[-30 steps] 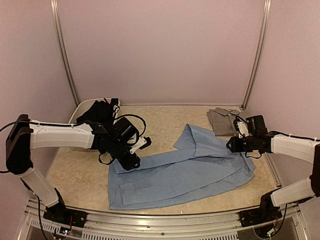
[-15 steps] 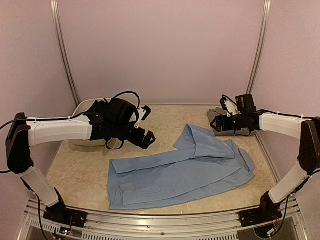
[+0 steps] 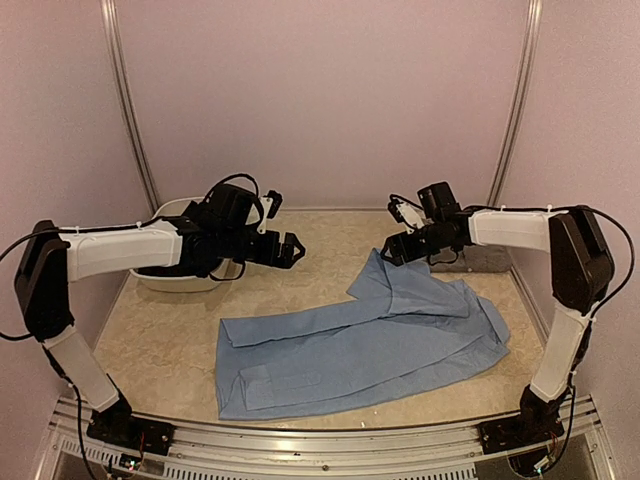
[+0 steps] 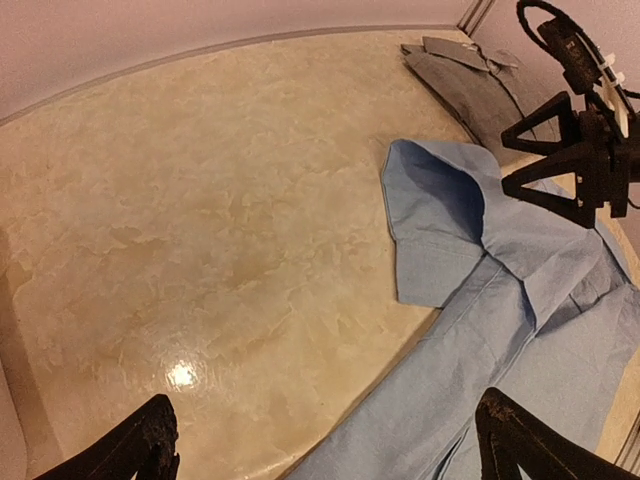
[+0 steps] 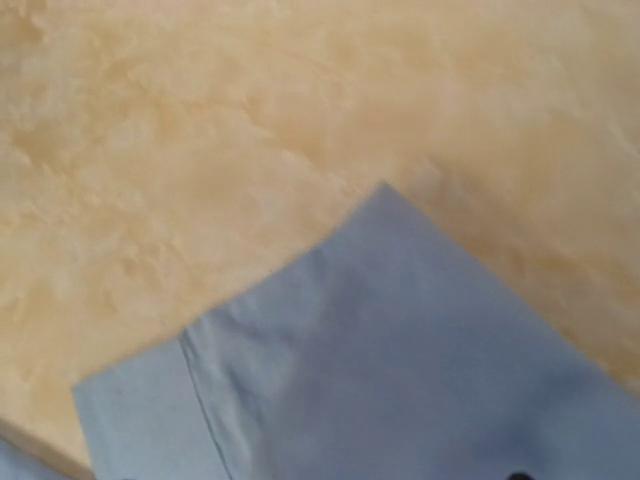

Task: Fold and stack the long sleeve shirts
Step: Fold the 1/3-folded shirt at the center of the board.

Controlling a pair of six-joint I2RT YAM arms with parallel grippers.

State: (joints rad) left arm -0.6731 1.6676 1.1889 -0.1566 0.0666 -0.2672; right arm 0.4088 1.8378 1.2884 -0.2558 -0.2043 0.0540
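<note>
The light blue shirt (image 3: 370,340) lies spread across the near middle of the worktop (image 3: 165,350), with the left tool (image 3: 292,252) hovering wide open and empty beyond its left end, the right tool (image 3: 392,250) open and empty over its far folded corner, and the grey shirt (image 4: 470,85) at far right.

The spread shirt (image 3: 370,345) lies across the middle of the table (image 3: 330,235), running from 7 o'clock to 1 o'clock. The folded shirt (image 4: 470,85) sits behind it at 2 o'clock (my right arm partly covers it). The tub (image 3: 165,283) stands at 10. My left gripper (image 3: 293,250) hangs at 11, and my right gripper (image 3: 395,247) hangs over the spread shirt's far tip.
</note>
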